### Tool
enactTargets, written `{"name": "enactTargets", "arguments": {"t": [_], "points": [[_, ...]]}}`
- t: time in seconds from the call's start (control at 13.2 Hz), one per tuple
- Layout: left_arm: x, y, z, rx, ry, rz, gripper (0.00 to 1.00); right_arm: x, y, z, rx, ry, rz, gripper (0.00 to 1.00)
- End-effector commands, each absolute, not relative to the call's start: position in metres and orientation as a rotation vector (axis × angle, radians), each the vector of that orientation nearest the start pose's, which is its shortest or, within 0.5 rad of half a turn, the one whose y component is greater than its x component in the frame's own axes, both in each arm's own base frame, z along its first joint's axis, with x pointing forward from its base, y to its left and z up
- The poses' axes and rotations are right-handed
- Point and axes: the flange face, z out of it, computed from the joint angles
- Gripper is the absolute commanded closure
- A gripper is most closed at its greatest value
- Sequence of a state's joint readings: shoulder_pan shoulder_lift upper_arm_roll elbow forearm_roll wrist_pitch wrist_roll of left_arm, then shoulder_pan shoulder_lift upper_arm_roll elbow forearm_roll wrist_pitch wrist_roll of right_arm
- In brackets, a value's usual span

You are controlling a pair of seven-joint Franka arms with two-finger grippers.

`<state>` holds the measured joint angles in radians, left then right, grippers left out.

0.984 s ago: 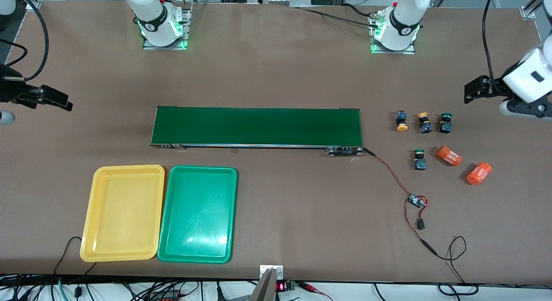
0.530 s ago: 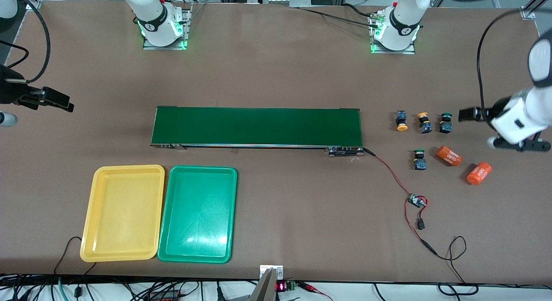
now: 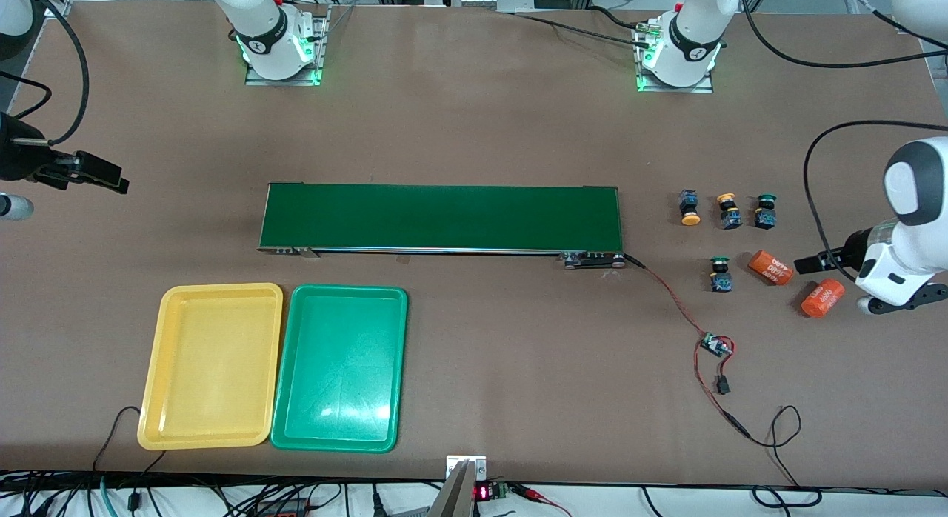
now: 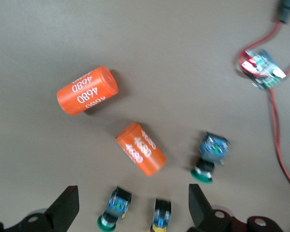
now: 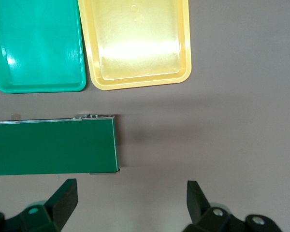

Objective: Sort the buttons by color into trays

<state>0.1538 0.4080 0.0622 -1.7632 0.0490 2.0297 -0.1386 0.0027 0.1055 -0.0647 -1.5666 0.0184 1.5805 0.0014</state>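
the four buttons (image 3: 722,228) sit on the table at the left arm's end, beside two orange cylinders (image 3: 796,281). the left gripper (image 4: 133,207) hangs over them, fingers apart, empty. the right gripper (image 5: 130,203) waits over bare table near the belt (image 3: 441,217), fingers apart. yellow tray (image 3: 211,365) and green tray (image 3: 341,367) lie side by side, nearer the camera than the belt.

White digits reading "4680" are printed repeatedly along the side of each of two orange cylinders (image 4: 87,91) (image 4: 141,148) lying on the desk, legible in the left wrist view. No other text, label or brand can be read.
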Motion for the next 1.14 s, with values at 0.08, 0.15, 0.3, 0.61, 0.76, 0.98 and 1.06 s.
{"name": "enactTargets", "arguments": {"t": [0.08, 0.15, 0.3, 0.61, 0.76, 0.98, 1.06], "points": [[0.594, 0.138, 0.268, -3.003, -0.704, 0.020, 0.00, 0.583, -0.032, 0.572, -3.113, 0.093, 0.132, 0.00], [0.582, 0.139, 0.247, -3.003, -0.720, -0.056, 0.00, 0.583, -0.032, 0.572, -3.113, 0.093, 0.132, 0.00], [0.567, 0.137, 0.210, -2.999, -0.757, -0.176, 0.00, 0.583, -0.030, 0.572, -3.112, 0.088, 0.132, 0.00], [0.560, 0.145, 0.177, -2.993, -0.803, -0.162, 0.03, 0.583, -0.030, 0.572, -3.112, 0.086, 0.132, 0.00], [0.559, 0.140, 0.175, -2.990, -0.834, -0.132, 0.37, 0.583, -0.032, 0.572, -3.112, 0.090, 0.132, 0.00], [0.566, 0.128, 0.193, -3.008, -0.790, -0.055, 0.62, 0.583, -0.032, 0.572, -3.112, 0.093, 0.135, 0.00], [0.574, 0.124, 0.206, -3.016, -0.760, -0.048, 0.62, 0.583, -0.032, 0.571, -3.112, 0.090, 0.135, 0.00]]}}
